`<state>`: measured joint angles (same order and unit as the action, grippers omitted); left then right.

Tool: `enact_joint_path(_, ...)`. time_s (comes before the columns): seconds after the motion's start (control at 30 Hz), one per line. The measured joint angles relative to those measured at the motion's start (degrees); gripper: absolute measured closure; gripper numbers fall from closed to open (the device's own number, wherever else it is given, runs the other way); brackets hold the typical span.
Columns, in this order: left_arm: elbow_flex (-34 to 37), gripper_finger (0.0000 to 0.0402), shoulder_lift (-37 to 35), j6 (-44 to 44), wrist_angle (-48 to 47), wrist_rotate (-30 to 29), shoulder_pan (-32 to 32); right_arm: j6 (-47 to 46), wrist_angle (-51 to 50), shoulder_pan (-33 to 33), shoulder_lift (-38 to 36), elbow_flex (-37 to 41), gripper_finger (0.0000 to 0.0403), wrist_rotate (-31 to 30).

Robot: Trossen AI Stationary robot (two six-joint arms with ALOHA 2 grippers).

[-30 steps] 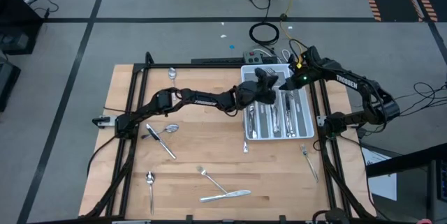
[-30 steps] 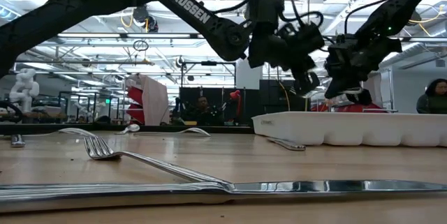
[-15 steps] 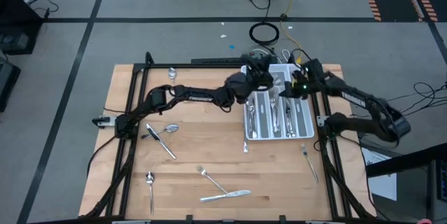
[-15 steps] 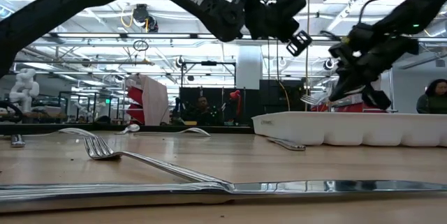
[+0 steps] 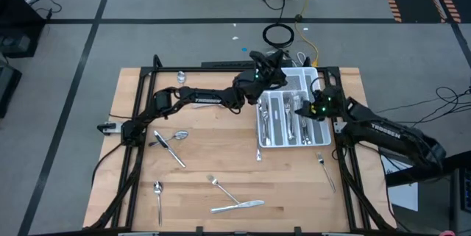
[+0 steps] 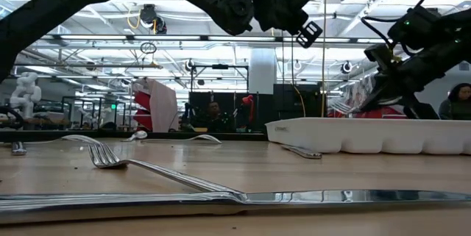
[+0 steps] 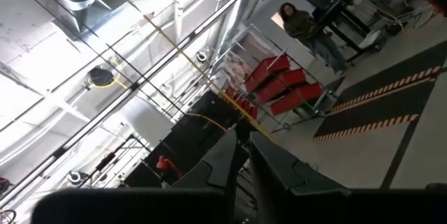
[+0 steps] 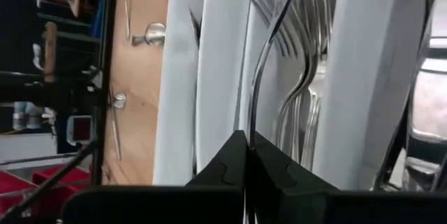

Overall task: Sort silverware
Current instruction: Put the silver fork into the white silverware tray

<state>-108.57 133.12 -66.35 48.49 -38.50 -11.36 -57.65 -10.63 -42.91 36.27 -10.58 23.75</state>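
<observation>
right gripper (image 8: 246,155) is over the white tray (image 5: 318,137), fingers pinched tight on the handle of a fork (image 8: 269,39) whose tines hang above the forks already lying in one compartment. left gripper (image 6: 305,31) is raised above the tray's far end, tilted up toward the ceiling, fingers (image 7: 223,158) nearly together with nothing seen between them. more silverware lies loose on the table (image 5: 221,155): a spoon (image 5: 174,136), a knife (image 5: 237,206) near the front edge, another fork (image 5: 324,167) beside the tray.
</observation>
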Motion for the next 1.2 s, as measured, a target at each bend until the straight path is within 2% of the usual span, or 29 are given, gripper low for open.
enact_joint_path(0.27,0.00,0.0356,0.00,0.00,-0.17,0.00,0.27,-2.43,3.87,8.92,1.34,0.37,0.0403,-5.68)
enact_joint_path(0.5,0.00,0.0356,0.00,0.00,-0.17,0.00,0.25,-6.15,3.99,14.10,5.50,0.37,0.0403,-11.94)
enact_joint_path(0.93,0.02,0.0356,0.00,0.09,-0.49,0.01,0.18,-7.35,7.36,16.80,16.70,0.34,0.0400,-12.96)
enact_joint_path(1.03,0.02,0.0356,0.00,0.07,-1.46,0.01,0.18,-7.42,7.94,16.80,17.80,0.23,0.0380,-12.83)
enact_joint_path(1.2,0.04,0.0356,0.00,0.09,-1.51,0.02,0.18,-6.43,9.93,16.78,17.91,0.21,0.0316,-11.55)
